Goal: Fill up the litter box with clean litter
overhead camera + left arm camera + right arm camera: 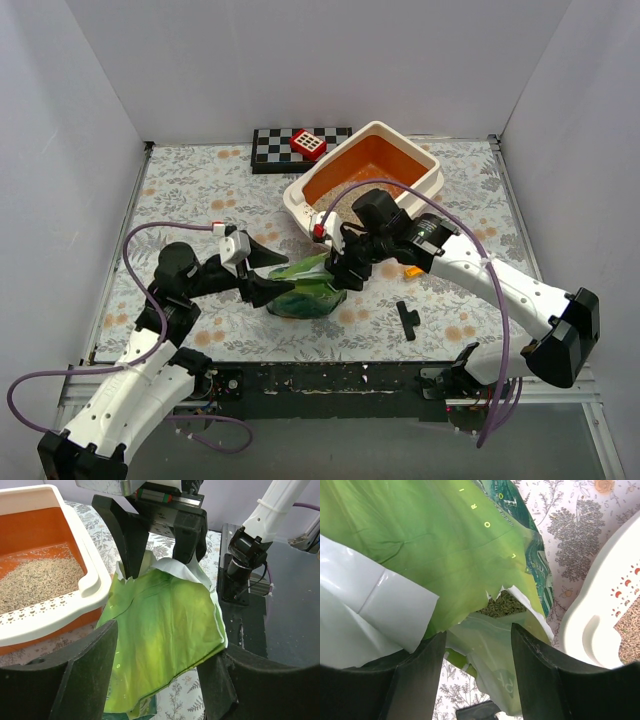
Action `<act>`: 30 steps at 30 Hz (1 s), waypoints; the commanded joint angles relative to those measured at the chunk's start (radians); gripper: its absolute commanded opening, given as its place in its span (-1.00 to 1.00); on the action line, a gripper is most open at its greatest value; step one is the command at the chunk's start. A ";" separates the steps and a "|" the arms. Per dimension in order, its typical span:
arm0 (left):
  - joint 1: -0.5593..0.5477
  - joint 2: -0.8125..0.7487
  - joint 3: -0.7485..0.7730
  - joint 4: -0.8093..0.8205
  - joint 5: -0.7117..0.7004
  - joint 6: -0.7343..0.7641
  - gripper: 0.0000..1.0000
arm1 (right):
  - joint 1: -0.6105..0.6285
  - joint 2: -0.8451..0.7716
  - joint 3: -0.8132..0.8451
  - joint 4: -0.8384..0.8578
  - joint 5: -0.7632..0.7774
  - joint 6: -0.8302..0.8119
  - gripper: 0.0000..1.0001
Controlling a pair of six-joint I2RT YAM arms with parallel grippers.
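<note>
The litter box (428, 165) lies tilted at the back centre, cream rim and orange walls; it also shows in the left wrist view (95, 582) and the right wrist view (600, 610). Clean litter (338, 206) covers its near end (35, 582). A green bag (312, 292) stands in front of the box. My left gripper (272, 274) is open, its fingers (80, 680) straddling the bag (160, 630). My right gripper (342, 272) is open around the bag's torn mouth (485, 645), where litter (502, 605) shows inside.
A black-and-white checkerboard (275, 150) with a red block (308, 144) lies to the left of the box's back end. An orange scoop (412, 271) peeks from under my right arm. A small black part (407, 320) lies near the front edge. White walls enclose the table.
</note>
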 commanded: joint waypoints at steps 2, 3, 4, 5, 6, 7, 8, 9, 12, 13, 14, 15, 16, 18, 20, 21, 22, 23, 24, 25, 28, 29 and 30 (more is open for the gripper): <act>0.000 0.007 0.035 -0.001 0.020 -0.002 0.22 | 0.007 -0.042 0.023 0.017 0.082 0.025 0.25; 0.000 0.005 0.040 -0.030 0.017 -0.002 0.23 | 0.007 -0.052 0.035 0.008 0.096 0.030 0.25; 0.000 0.005 0.043 -0.033 0.014 -0.002 0.25 | 0.007 -0.069 0.046 0.003 0.111 0.037 0.25; 0.000 0.005 0.048 -0.038 0.009 -0.002 0.27 | 0.007 -0.085 0.054 0.000 0.130 0.040 0.25; -0.002 0.005 0.052 -0.043 0.006 0.000 0.28 | 0.007 -0.107 0.061 -0.005 0.150 0.048 0.25; 0.000 0.005 0.057 -0.047 0.005 0.000 0.29 | 0.008 -0.130 0.072 -0.011 0.168 0.050 0.25; 0.000 0.007 0.063 -0.052 0.003 0.003 0.29 | 0.007 -0.147 0.083 -0.026 0.178 0.044 0.25; 0.000 0.008 0.069 -0.055 -0.001 0.003 0.29 | 0.007 -0.166 0.093 -0.041 0.187 0.037 0.25; 0.000 0.011 0.084 -0.063 -0.006 0.005 0.31 | 0.007 -0.218 0.097 -0.086 0.179 0.011 0.34; -0.002 0.013 0.088 -0.063 -0.006 0.003 0.32 | 0.007 -0.233 0.083 -0.098 0.167 -0.007 0.35; 0.000 0.016 0.094 -0.064 -0.008 0.005 0.33 | 0.007 -0.247 0.071 -0.110 0.158 -0.033 0.36; 0.000 0.016 0.095 -0.064 -0.008 0.006 0.33 | 0.008 -0.256 0.058 -0.118 0.146 -0.051 0.35; 0.000 0.019 0.095 -0.066 -0.008 0.006 0.33 | 0.007 -0.263 0.051 -0.130 0.126 -0.074 0.34; -0.002 0.022 0.098 -0.067 -0.008 0.008 0.34 | 0.007 -0.264 0.040 -0.149 0.086 -0.111 0.33; 0.000 0.022 0.097 -0.069 -0.005 0.008 0.33 | 0.007 -0.263 0.031 -0.149 0.066 -0.144 0.32; 0.000 0.022 0.097 -0.069 -0.006 0.008 0.34 | 0.007 -0.258 0.026 -0.143 0.057 -0.162 0.31; 0.000 0.020 0.095 -0.069 -0.006 0.008 0.33 | 0.007 -0.253 0.022 -0.137 0.050 -0.174 0.30; 0.000 0.019 0.094 -0.070 -0.006 0.009 0.31 | 0.007 -0.252 0.018 -0.126 0.050 -0.191 0.29; 0.000 0.017 0.091 -0.069 -0.006 0.008 0.27 | 0.007 -0.243 0.015 -0.115 0.052 -0.206 0.29; 0.000 0.016 0.089 -0.069 -0.005 0.011 0.19 | 0.007 -0.237 0.017 -0.108 0.049 -0.217 0.28; 0.000 0.014 0.078 -0.069 0.000 0.011 -0.19 | 0.007 -0.206 0.020 -0.081 0.035 -0.259 0.25; -0.002 0.013 0.077 -0.069 0.002 0.011 -0.32 | 0.007 -0.194 0.023 -0.071 0.033 -0.268 0.25; 0.000 0.013 0.072 -0.069 0.002 0.014 -0.45 | 0.007 -0.185 0.026 -0.066 0.029 -0.274 0.23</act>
